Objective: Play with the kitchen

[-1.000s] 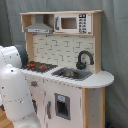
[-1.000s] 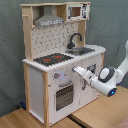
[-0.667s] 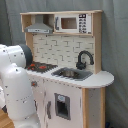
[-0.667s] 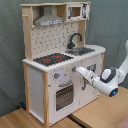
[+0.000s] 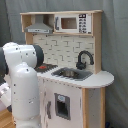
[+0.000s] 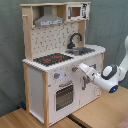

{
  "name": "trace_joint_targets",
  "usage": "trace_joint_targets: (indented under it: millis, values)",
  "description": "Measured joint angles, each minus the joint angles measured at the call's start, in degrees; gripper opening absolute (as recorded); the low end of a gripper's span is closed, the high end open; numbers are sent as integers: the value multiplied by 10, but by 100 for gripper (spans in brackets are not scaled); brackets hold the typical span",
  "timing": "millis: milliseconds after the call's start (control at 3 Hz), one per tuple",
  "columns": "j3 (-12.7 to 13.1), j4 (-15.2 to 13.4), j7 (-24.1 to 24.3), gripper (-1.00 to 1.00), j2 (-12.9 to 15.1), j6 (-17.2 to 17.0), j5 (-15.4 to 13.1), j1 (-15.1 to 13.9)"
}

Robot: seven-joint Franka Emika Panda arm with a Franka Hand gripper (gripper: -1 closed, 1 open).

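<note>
Closer now than a second ago, the arm's white body fills the first exterior view's left and hides part of the kitchen point(image 5: 75, 80), which stands upright against the grey backdrop; its faucet point(image 5: 84, 59) and sink point(image 5: 70, 74) remain visible. In the second exterior view, the gripper point(image 6: 81, 68) has drawn back to the right from the right knob, in front of the right cabinet door. Whether its fingers are spread or clenched, I cannot tell. It is moving away from the knob.
</note>
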Motion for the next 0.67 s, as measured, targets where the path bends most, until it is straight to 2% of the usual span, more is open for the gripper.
trace_joint_targets:
  millis: [333,667]
  values:
    - [-6,-6,7,100,13,28,-33,-39]
    - [-9,-5,16,100,13,83,-50,-49]
